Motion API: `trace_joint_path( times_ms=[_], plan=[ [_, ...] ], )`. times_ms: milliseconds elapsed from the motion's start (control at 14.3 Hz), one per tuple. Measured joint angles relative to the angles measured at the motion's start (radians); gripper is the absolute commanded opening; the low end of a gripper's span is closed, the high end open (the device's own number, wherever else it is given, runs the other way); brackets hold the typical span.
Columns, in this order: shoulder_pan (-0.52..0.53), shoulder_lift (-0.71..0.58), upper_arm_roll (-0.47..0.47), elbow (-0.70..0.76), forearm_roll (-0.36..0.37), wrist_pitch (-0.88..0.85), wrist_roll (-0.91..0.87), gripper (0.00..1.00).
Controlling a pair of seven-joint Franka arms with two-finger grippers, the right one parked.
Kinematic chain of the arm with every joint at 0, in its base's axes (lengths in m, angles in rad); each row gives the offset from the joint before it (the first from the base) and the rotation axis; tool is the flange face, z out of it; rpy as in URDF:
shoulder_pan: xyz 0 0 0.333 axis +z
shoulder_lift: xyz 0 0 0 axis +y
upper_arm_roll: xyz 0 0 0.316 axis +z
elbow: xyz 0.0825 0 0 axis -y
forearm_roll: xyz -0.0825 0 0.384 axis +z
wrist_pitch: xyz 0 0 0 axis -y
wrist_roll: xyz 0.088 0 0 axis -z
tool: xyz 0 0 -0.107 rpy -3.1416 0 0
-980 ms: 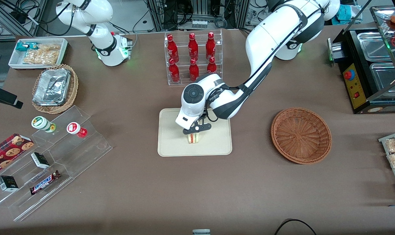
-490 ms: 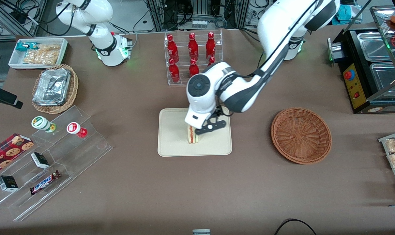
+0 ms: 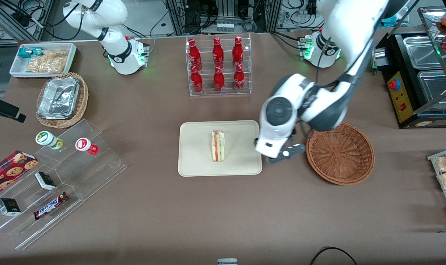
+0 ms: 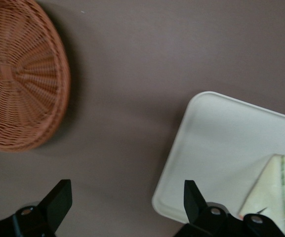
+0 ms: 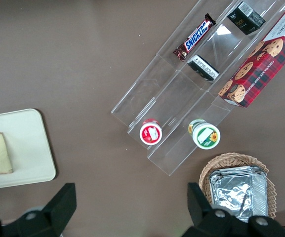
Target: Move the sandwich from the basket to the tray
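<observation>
I'm judging placement done | sandwich [image 3: 218,146] lying on tray [image 3: 193,162] | gripper [image 3: 278,154] hovering between tray and basket [image 3: 340,152], fingers [image 4: 58,200] spread wide, empty | next: parking.

Hovering with fingers spread over the bare strip of table between tray [image 3: 193,162] and basket [image 3: 340,152]: gripper [image 4: 125,207]. Standing alone mid-tray, open tray surface all round: sandwich [image 3: 218,146]. Blocking farther from the front camera: rack of red bottles [image 3: 218,64]. Crowding the parked arm's end: clear acrylic steps [image 3: 66,176] with snacks.
</observation>
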Motion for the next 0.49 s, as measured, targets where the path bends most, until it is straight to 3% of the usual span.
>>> trace_joint_path(
  times_ms=[280, 490],
  plan=[
    [0.157, -0.192, 0.0, -0.149, -0.102, -0.057, 0.268, 1.0],
    [0.203, -0.294, 0.027, -0.188, -0.15, -0.14, 0.404, 1.0]
  ],
)
